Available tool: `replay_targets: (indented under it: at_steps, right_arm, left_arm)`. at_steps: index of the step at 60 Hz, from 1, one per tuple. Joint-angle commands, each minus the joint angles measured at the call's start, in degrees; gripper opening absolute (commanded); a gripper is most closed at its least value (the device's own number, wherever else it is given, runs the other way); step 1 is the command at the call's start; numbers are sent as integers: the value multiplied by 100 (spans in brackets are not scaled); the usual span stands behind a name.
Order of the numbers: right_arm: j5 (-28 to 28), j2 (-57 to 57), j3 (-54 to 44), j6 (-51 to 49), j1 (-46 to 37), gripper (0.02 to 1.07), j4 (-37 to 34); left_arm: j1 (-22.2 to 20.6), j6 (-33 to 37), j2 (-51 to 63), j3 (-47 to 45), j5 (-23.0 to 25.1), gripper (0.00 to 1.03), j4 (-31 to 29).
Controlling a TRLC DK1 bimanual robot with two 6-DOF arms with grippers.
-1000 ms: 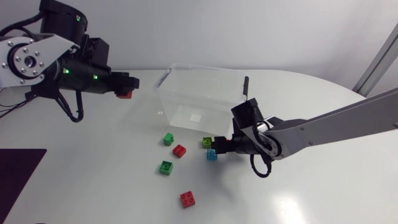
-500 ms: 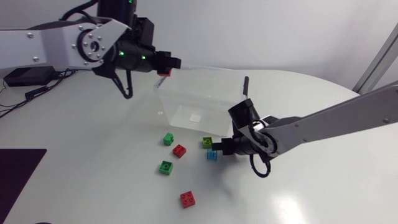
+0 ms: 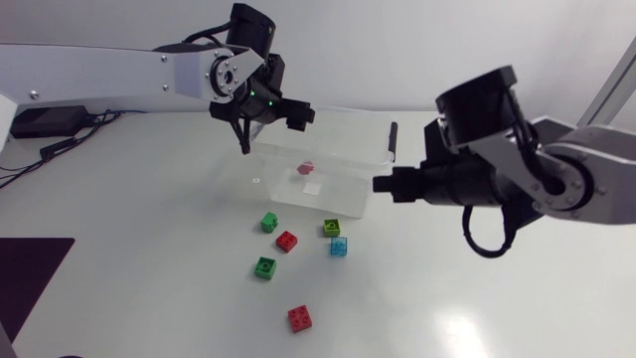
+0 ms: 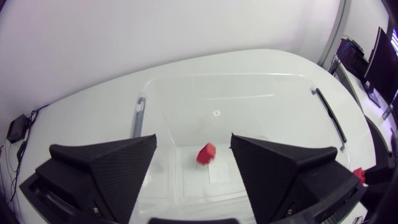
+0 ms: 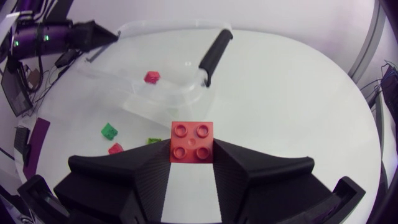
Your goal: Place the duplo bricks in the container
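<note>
Left pincer (image 4: 193,138): fingers wide apart, holding nothing, poised over the open container (image 3: 343,184). Below the gap, inside the container, is one red brick, the inner brick (image 4: 206,152). It is tilted, and we cannot tell whether it sits on the floor yet.

Right pincer (image 3: 382,185): closed on a red brick, the held brick (image 5: 193,142), gripped on two opposite sides with studs toward the wrist camera. It hangs just outside the container's end with the black handle (image 3: 393,139).

On the counter (image 3: 149,249), the lime brick (image 3: 332,228) and blue brick (image 3: 339,247) lie just beside the front wall. Four more bricks (image 3: 287,241) are farther out.

Step in hand, as we judge it: carry the held brick over the rim and release it. Notes for doing it well:
- Lift above the handle before crossing in; a clipped rim would shove the light container.
- Both arms meet over one opening, so we let the left pincer clear first, or enter at the handle end only.
- Release low and near the middle, so the brick does not bounce out.
- Open fully before pulling away, since the brick may cling to one finger.
</note>
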Motion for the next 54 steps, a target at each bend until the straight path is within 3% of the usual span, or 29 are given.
replay_targets:
  at_steps: [1,18,30,42,48,54]
  right_arm:
    - [50,-52,559,-109,-54,28,-213]
    - [41,871,1887,-320,-89,29,-195]
    - [41,1934,2555,-434,-151,30,191]
    - [41,2804,3143,-522,-177,33,323]
    - [41,3235,3486,-522,-247,58,270]
    - [41,3507,3732,-531,-309,94,191]
  left_arm:
    - [86,-75,-564,-37,-13,95,-255]
    - [113,109,-2348,-1962,418,95,-1222]
    - [-1,153,-2910,-3342,778,95,-1327]
    - [-476,83,-2849,-3992,813,94,-1292]
    - [-696,13,-2673,-3983,822,94,-1301]
    - [-766,-22,-2251,-3904,822,94,-1301]
